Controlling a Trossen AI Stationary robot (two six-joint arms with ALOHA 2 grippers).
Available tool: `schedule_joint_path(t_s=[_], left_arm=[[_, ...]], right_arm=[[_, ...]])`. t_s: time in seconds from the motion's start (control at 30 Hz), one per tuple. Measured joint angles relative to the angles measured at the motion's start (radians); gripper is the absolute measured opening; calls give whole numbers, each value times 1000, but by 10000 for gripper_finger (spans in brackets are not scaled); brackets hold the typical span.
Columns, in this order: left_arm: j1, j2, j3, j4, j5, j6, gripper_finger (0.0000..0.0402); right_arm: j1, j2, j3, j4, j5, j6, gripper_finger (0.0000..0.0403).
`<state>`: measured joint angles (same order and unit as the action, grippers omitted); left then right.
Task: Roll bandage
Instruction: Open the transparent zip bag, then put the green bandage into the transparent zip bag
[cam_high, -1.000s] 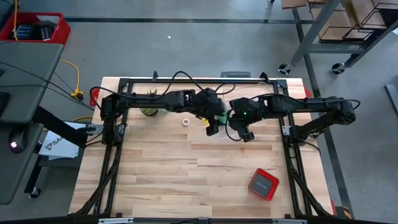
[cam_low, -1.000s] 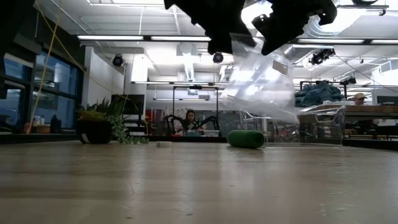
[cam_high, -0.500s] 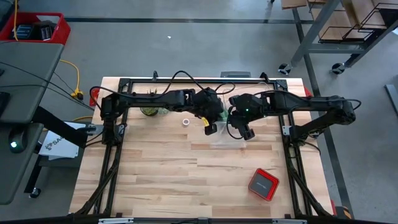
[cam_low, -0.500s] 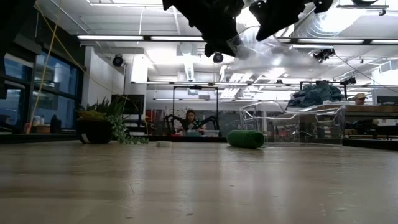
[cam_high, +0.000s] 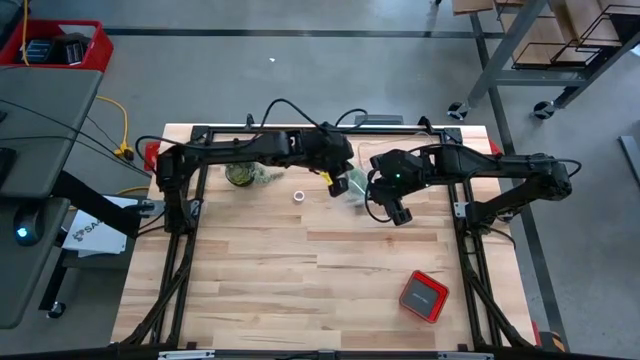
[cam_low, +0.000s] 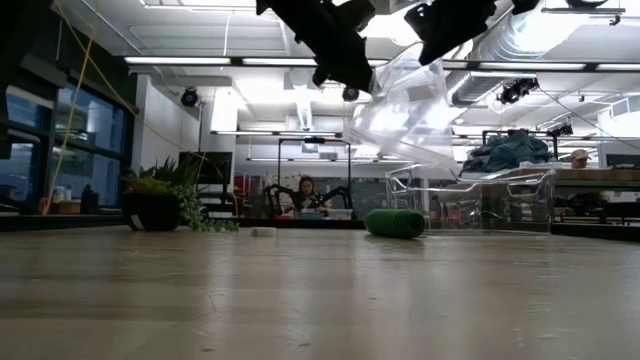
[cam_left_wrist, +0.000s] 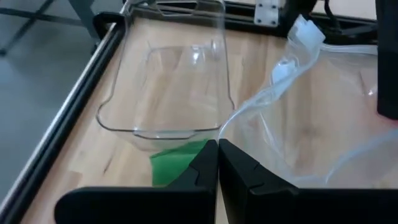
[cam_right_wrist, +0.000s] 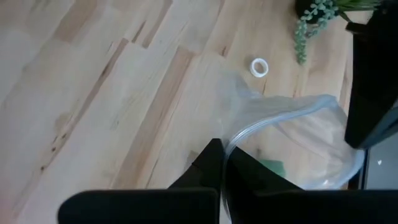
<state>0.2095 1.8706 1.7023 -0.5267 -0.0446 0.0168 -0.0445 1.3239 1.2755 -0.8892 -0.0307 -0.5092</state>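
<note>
A green rolled bandage (cam_low: 395, 223) lies on the table (cam_high: 300, 270) near its far edge. Above it, the left gripper (cam_left_wrist: 217, 163) and right gripper (cam_right_wrist: 222, 163), fingers closed, each pinch an edge of a clear plastic bag (cam_low: 405, 120) held between them.

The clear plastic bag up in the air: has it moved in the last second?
Yes. The clear crinkly plastic bag, pinched by both the left gripper and right gripper, was lifted and shifted toward the table's back. The green bandage roll and small white tape ring stayed put.
</note>
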Motion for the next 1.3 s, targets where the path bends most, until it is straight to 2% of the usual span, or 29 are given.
schedule_joint_path(t_s=[0.17, 0.4, 0.5, 0.6, 0.8, 0.9, 1.0, 1.17, 1.3], left_arm=[[-8, -27, 0, -9, -52, 35, 1], [-46, -53, 1, -47, -77, 30, 0], [-61, -53, 1, -87, -78, -6, 0], [-76, -53, 1, -144, -111, -46, 0], [-89, -70, 1, -265, -169, -65, 0], [-89, -85, 0, -305, -171, -69, 0], [-89, -118, -13, -315, -180, -76, 0], [-89, -205, -74, -309, -248, -124, 0], [-90, -297, -155, -273, -286, -178, 0]], right_arm=[[0, -1, 0, 18, -3, 25, 0], [0, -1, 0, 103, -3, 166, 6], [-7, -1, 0, 137, 1, 235, 30], [-10, -1, 0, 161, 29, 321, 73], [-6, -12, 0, 156, 297, 379, 170], [-6, -28, 3, 151, 378, 377, 200], [-12, -31, 22, 126, 402, 402, 211], [-60, -30, 24, 77, 419, 569, 212], [-136, -17, -11, 56, 343, 769, 212]])
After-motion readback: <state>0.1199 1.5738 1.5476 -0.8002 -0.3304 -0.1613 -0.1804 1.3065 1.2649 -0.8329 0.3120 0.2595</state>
